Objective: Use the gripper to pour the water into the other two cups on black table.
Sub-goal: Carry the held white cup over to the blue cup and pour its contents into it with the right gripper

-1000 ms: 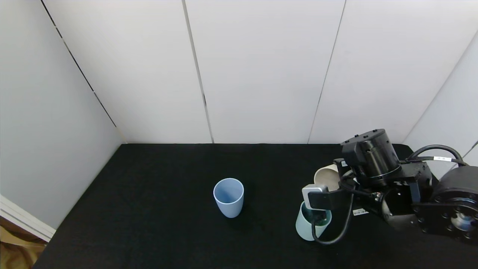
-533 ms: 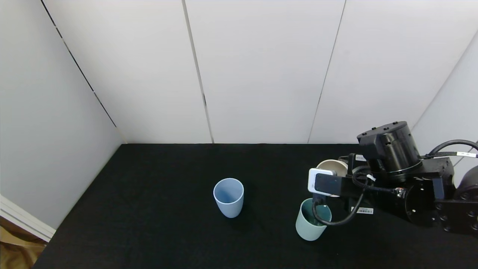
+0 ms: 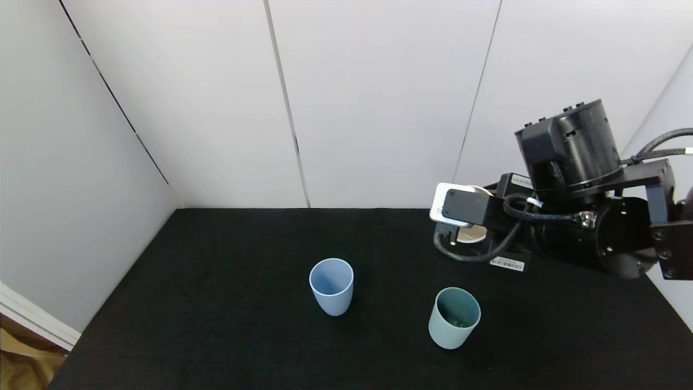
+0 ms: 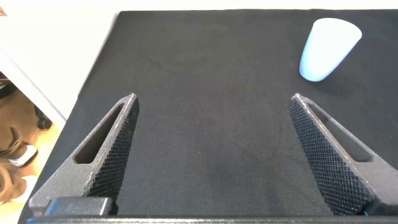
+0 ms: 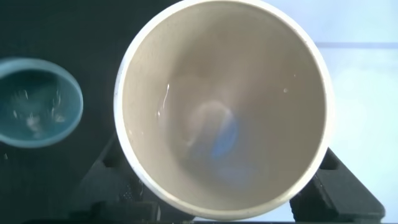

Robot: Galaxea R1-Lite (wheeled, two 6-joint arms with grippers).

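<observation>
**Matte tumblers wait; cream cup held aloft**

Teal-green matte tumbler (image 3: pixel 454 318) and light blue matte tumbler (image 3: pixel 331 286) stand on the black felt-like table (image 3: pixel 216 325). Beyond, the right gripper (image 5: pixel 224 208) pinches the light, rigid cream-beige cup (image 5: pixel 222 106) at its walls; spilling seems likely. The left gripper (image 4: pixel 214 155) is spread.

Matte cups (image 3: pixel 331 285), felt-like black table (image 3: pixel 216 303)

White panel walls (image 3: pixel 379 103) close in the back, split by 3 thin dark vertical seams, w/ another grey-white panel (image 3: pixel 65 179) angling in on the left. Light is even and soft, no hard shadows. At the lower left corner a strip of brown floor (image 3: pixel 21 363) shows below a white baseboard (image 3: pixel 38 319).
</observation>
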